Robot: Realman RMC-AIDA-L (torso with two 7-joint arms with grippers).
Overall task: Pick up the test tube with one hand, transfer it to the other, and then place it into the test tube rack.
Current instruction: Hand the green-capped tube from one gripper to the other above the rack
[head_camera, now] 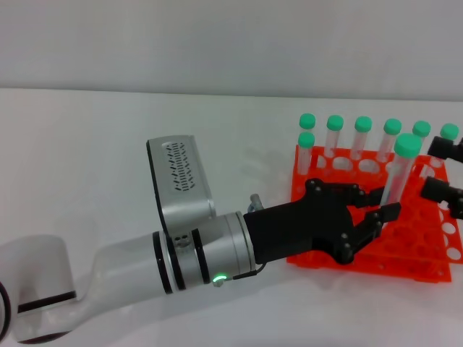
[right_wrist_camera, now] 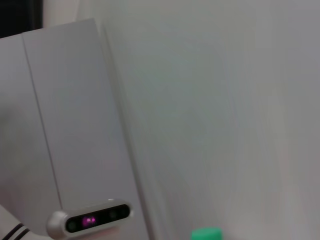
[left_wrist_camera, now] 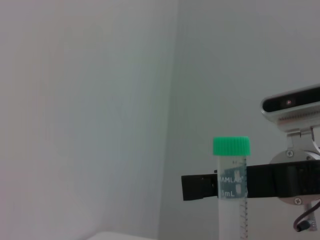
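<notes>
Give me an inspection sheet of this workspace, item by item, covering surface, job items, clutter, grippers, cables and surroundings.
Surface: plain white table.
Job's things: orange-red test tube rack at right, green-capped tubes standing along its far side; one test tube held upright over the rack.
Clutter: nothing seen.
Grippers: left gripper over the rack, fingers shut on the test tube; right gripper at the right edge beside the tube, state unclear.
Cables: thin black cable at the left wrist.
Surroundings: plain pale wall.
</notes>
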